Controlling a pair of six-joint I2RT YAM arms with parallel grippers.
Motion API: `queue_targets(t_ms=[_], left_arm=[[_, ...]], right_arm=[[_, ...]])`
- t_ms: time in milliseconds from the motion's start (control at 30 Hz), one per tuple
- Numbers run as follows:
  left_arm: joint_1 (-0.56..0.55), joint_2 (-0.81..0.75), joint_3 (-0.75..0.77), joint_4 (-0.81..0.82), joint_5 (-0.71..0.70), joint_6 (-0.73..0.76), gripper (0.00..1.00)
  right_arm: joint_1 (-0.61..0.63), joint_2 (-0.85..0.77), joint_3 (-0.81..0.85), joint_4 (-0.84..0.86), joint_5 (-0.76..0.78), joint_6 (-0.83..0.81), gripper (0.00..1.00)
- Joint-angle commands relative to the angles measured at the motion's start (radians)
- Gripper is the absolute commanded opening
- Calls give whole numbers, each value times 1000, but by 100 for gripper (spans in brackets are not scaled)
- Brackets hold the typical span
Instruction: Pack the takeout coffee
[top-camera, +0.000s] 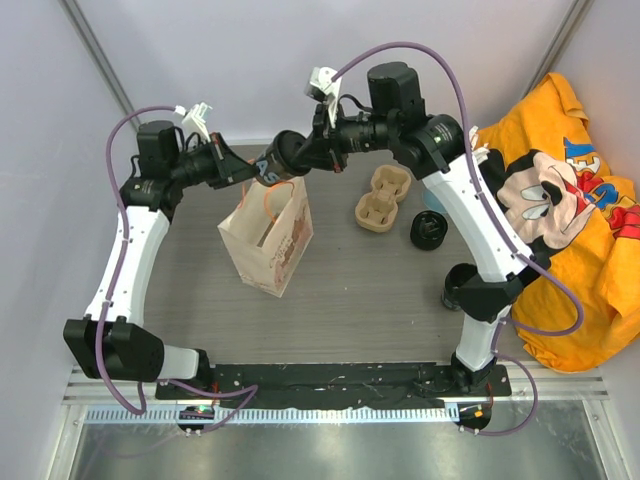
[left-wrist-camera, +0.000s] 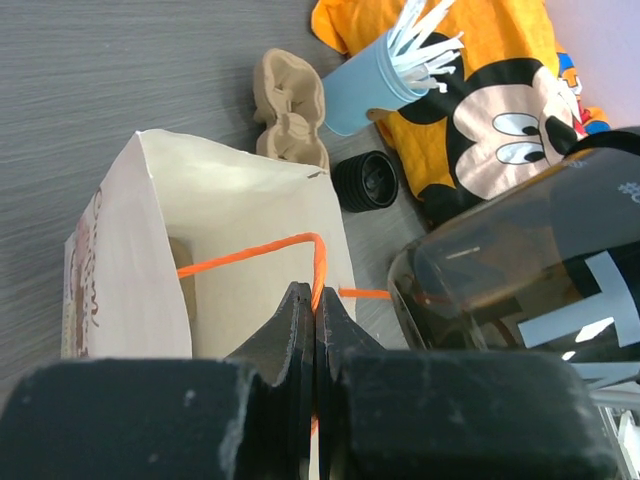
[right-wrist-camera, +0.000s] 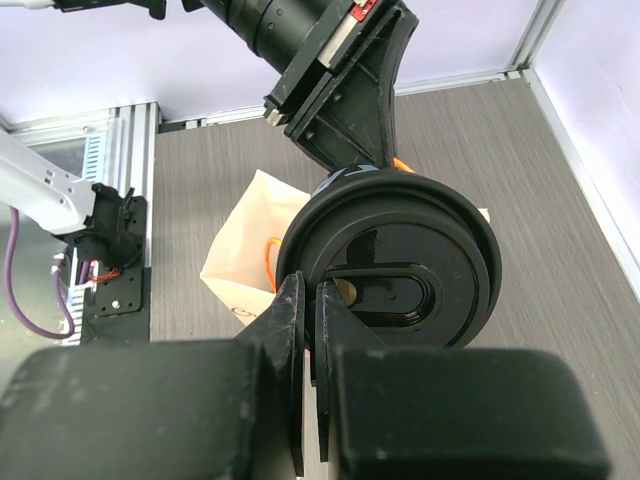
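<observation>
Bag: nearest you, the paper bag (top-camera: 268, 240) stands upright with its mouth open; you cannot see its bottom from any view
Coffee: level with the bag and well off to its right, the small open black cup (top-camera: 428, 232) that I take for the coffee stands on the table, and neither gripper touches it
Carrier: just beside the coffee, the one cardboard carrier lies with nothing showing in its wells
Left gripper: your left gripper (left-wrist-camera: 313, 300) is pinched tight on the bag's orange handle (left-wrist-camera: 250, 252), which keeps the mouth spread
Right gripper: your right gripper (right-wrist-camera: 312, 290) is clamped on the lid rim of a larger lidded cup (right-wrist-camera: 400, 270)
Lidded cup: it hangs on its side over the bag's far edge, close to the left gripper and not inside
Done: the bag is open and held, and one cup is at its mouth
Left: as I judge it, the lidded cup has yet to go down into the bag, and the coffee has not been packed at all; you need a free gripper for it, and whether it belongs in a carrier well first I cannot tell
</observation>
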Motion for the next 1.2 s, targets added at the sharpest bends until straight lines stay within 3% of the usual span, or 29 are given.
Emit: queue_targets(t_ms=[0,167,667,1167], left_arm=[[8,-35,45,-34,-68,35,0],[8,-27,55,-23,-73,15,0],[8,-32,101,-54,-122,37,1],[8,-32,105,-50,-104,47,2]], right_arm=[[5,-61,-32,9,-36,-1,1],[11,-50,-92,38,-32,-3,1],[48,123,-3,9,29,-39,1],[59,94,10,-16,124,-93,1]])
